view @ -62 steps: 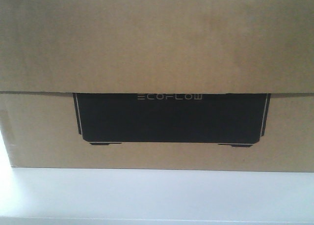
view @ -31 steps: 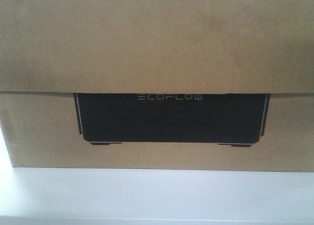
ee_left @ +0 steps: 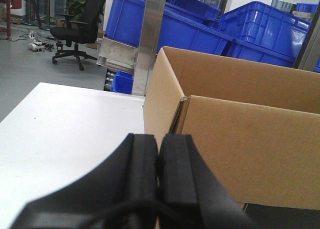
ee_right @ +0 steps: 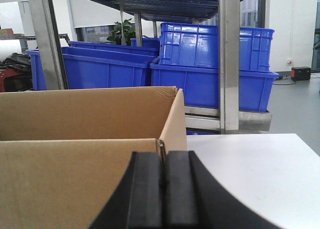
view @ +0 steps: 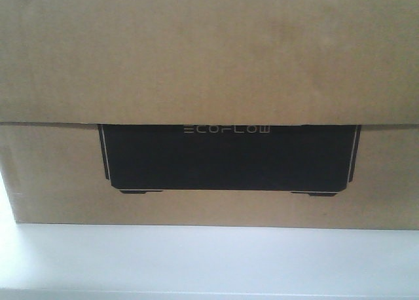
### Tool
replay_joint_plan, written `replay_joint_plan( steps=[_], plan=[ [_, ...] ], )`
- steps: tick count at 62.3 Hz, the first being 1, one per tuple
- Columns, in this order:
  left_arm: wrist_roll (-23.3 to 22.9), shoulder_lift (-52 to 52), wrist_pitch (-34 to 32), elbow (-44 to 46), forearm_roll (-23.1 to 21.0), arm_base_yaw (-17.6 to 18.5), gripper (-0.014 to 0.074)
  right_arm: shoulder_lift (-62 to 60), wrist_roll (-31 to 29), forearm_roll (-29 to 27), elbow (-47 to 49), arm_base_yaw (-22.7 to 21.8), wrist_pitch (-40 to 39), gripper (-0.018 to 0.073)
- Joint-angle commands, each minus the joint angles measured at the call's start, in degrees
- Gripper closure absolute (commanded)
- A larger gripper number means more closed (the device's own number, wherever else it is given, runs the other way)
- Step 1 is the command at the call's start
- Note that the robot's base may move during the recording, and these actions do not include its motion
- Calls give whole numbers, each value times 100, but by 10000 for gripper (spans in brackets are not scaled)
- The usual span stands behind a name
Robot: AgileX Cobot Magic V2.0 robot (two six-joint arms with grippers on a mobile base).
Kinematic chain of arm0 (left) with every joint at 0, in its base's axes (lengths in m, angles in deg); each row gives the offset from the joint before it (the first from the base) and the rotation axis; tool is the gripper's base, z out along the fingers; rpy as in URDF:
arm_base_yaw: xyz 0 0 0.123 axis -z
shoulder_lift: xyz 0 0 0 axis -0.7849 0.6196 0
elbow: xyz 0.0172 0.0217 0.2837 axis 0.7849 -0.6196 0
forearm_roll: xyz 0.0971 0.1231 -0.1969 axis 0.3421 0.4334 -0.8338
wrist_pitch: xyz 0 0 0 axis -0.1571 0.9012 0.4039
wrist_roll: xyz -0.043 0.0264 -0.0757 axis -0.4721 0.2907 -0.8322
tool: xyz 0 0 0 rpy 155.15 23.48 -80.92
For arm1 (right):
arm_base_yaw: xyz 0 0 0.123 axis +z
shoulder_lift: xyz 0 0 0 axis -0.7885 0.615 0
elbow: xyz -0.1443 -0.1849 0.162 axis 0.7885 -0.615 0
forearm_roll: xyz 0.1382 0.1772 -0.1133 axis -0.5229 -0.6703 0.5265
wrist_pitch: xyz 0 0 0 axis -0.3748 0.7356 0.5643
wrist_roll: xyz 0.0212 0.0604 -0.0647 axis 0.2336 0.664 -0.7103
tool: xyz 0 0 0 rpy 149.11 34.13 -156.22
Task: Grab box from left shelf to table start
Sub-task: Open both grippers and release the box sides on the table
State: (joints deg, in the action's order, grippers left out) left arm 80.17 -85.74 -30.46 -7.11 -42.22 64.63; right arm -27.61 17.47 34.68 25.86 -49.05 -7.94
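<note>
The box (view: 209, 64), a brown carton with a black "ECOFLOW" panel, fills the front view and stands on the white table (view: 209, 261). Its top is open in both wrist views. My left gripper (ee_left: 158, 139) is shut, pads together, just in front of the box's (ee_left: 250, 139) near left corner above the table (ee_left: 65, 134). My right gripper (ee_right: 163, 156) is shut, just in front of the box's (ee_right: 75, 179) near right corner. I see no cardboard between either pair of pads. The left shelf's steel post (ee_left: 150, 39) stands behind the table.
Several blue plastic bins (ee_left: 190, 29) sit on the rack behind the box, also in the right wrist view (ee_right: 215, 54) beside a steel post (ee_right: 229, 59). A black office chair (ee_left: 75, 29) stands on the floor far left. Bare table top (ee_right: 250, 164) lies right of the box.
</note>
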Motion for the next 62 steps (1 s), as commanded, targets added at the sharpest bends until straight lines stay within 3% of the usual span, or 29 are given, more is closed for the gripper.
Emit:
replay_joint_plan(
  steps=[1,20,42,62],
  plan=[
    [-32,66,-545,151,23,9,616,13,-68,-6,143,-16,-530,510],
    [-32,66,-545,151,23,9,616,-9,-68,-6,-48,-16,-583,510],
    [-32,66,-545,151,23,9,616,-9,-63,189,-1762,-16,-1915,510],
    [-32,66,-545,151,23,9,616,-9,-44,210,-1751,-16,-2018,510]
  ],
)
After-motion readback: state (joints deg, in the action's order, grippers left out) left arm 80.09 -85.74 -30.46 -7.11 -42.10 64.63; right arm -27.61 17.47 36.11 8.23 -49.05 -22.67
